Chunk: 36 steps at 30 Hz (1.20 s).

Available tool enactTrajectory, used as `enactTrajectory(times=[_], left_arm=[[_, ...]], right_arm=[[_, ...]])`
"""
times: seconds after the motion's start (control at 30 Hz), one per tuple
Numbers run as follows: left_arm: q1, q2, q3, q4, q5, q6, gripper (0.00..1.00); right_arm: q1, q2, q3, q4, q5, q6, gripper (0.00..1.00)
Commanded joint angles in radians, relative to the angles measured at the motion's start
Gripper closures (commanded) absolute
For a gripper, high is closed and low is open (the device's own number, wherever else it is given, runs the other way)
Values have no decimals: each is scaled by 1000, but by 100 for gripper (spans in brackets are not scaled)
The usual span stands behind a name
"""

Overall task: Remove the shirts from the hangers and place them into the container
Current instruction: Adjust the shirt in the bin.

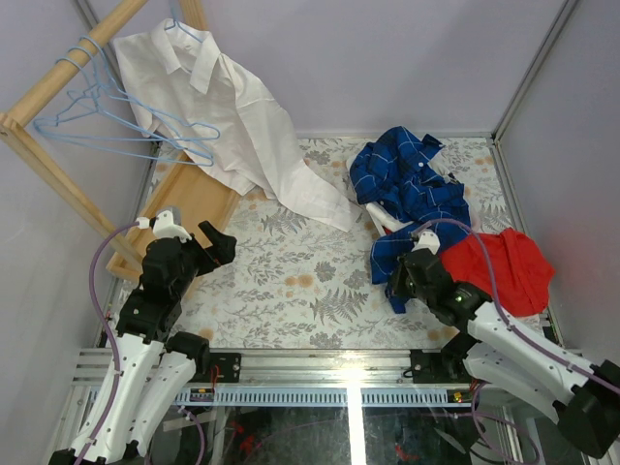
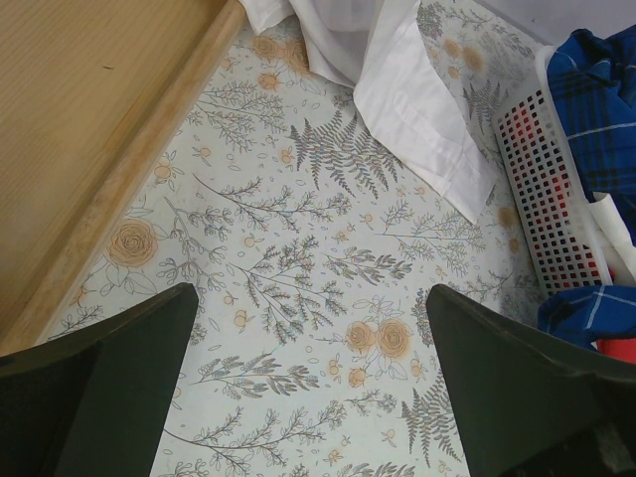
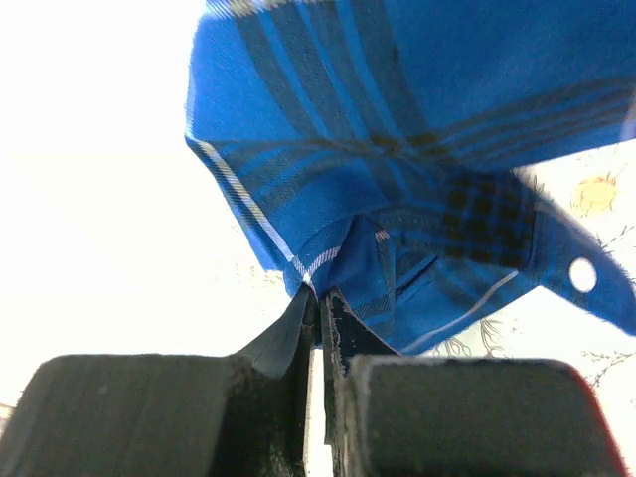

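Right end effector [image 3: 320,298] clamped on hem of blue shirt [image 3: 397,149] trailing onto desk [image 1: 291,281], likely to lift loose part into basket [image 2: 542,179] holding the rest. Left end effector [image 2: 310,293] wide open, idle over desk. White shirt [image 1: 232,107] hangs at rack [image 1: 39,95], not yet removed.

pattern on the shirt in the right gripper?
Thin white checks on the blue shirt, held by the right gripper; clearest in right wrist view.

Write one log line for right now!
left gripper: open, idle | right gripper: shut on blue shirt | white shirt: on hanger
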Motion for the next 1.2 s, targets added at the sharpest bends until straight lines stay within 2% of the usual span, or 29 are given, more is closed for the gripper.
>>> enactTrajectory(times=[0.0, 0.1, 0.27, 0.37, 0.5, 0.63, 0.8, 0.9, 0.97, 1.03, 1.07, 1.17], left_arm=[[5, -4, -1, 10, -14, 3, 0], [5, -4, -2, 11, -12, 4, 0], [5, -8, -1, 11, -13, 4, 0], [5, -11, -3, 12, -14, 4, 0], [5, -11, -3, 13, -9, 4, 0], [6, -11, -3, 13, -10, 5, 0], [6, -16, -3, 13, -13, 5, 0], [6, -20, -3, 12, -16, 4, 0], [5, -24, -3, 10, -20, 4, 0], [5, -28, -3, 9, -23, 2, 0], [5, -30, -4, 11, -24, 1, 0], [5, -26, -4, 12, -22, 1, 0]], right_arm=[[7, -75, 67, -21, 63, 39, 95], [7, -48, 83, -50, 51, 46, 100], [7, -28, 168, -79, -45, 57, 100], [7, -82, 244, -75, 55, 18, 100], [6, -67, 347, -5, 342, -173, 100], [-14, 152, 551, 13, 423, -363, 100], [-127, 416, 795, -13, 382, -396, 100], [-189, 527, 803, 53, 337, -386, 100], [-201, 600, 790, 22, 335, -361, 100], [-221, 661, 710, 77, 345, -342, 100], [-244, 710, 685, 93, 299, -338, 100], [-292, 804, 725, -18, 196, -305, 100]])
